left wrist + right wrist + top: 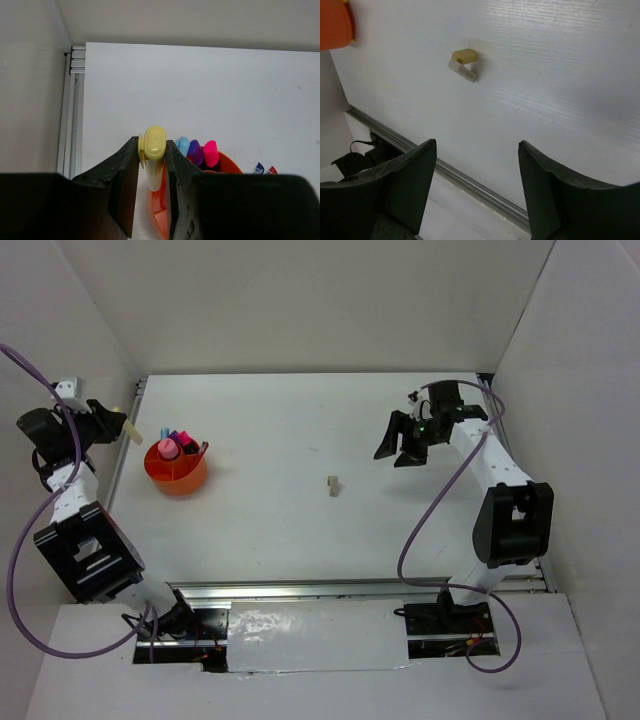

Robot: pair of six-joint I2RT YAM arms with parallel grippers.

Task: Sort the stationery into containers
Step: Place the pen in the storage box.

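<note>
My left gripper (152, 150) is shut on a yellow highlighter (154, 150) and holds it high up by the back left rim of the orange cup (160, 205). In the top view the left gripper (122, 428) is left of the cup (177, 472). The cup holds a light blue (183, 145), a purple (195, 152) and a pink highlighter (210, 153), and blue and red pens (264, 169). My right gripper (399, 453) is open and empty at the back right. A tiny beige block (333, 484) lies mid-table, also in the right wrist view (465, 56).
White walls enclose the table on the left, back and right. A metal rail (300, 590) runs along the near edge and another (72, 100) along the left side. The right arm's purple cable (430, 520) hangs over the right part of the table.
</note>
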